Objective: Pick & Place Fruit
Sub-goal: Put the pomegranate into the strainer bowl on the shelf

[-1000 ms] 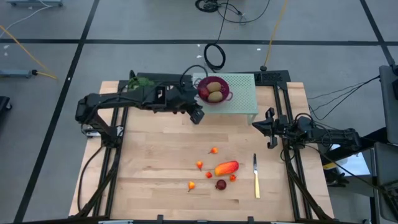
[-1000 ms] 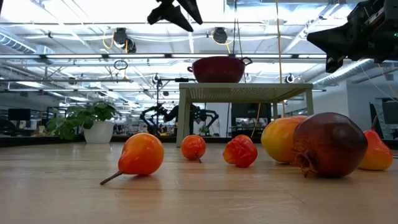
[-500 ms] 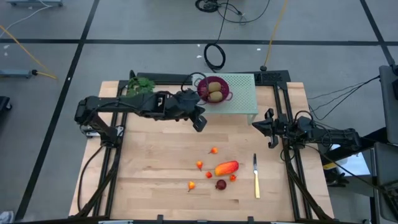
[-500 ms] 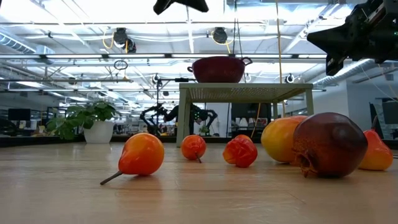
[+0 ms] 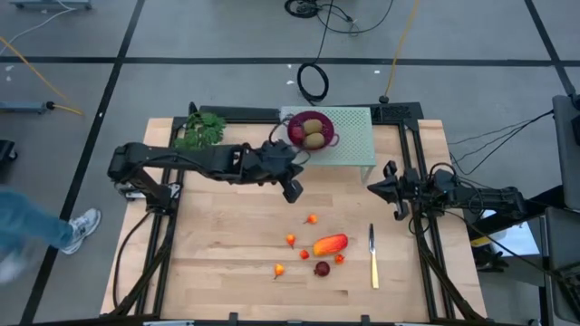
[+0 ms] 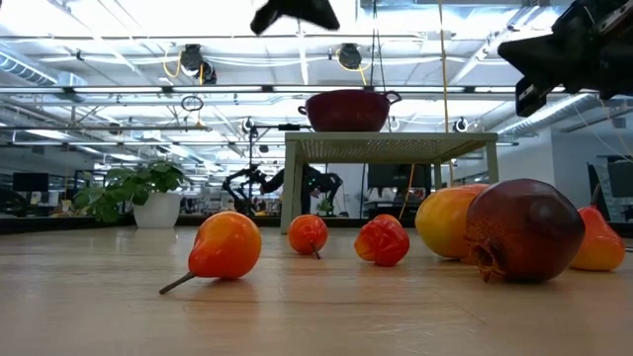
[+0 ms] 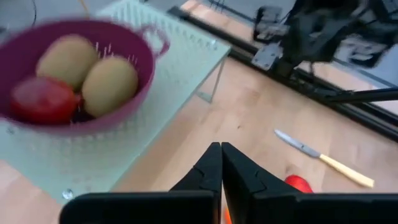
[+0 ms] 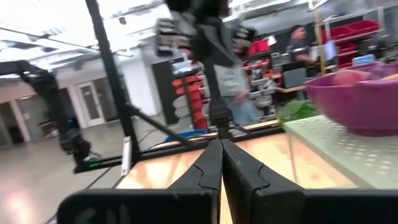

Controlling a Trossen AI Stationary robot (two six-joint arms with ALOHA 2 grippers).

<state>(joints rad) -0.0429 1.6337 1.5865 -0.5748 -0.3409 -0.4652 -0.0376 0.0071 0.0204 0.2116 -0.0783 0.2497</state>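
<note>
Lying nearest on the wooden table [image 5: 217,244], a dark red ball [image 5: 322,268], an elongated orange-red piece [image 5: 330,244] and tiny orange-red fruits [image 5: 279,270] are grouped beside a yellow-handled knife [image 5: 373,263]. Above the bare boards farther back, the left gripper [image 5: 293,190] is held with its fingers pressed together, empty. At the right edge the right gripper [image 5: 394,188] is likewise closed on nothing. Farthest, two olive-brown ovals [image 5: 312,134] and a red ball [image 7: 40,99] are seen in the purple colander [image 5: 326,139] on the pale green stand [image 5: 353,145], with a leafy bunch [image 5: 199,129] nearby.

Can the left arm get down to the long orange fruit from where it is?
Probably yes: the left pincer, shut and empty, hangs over bare wood short of the long orange fruit, with only small fruits beside it.
</note>
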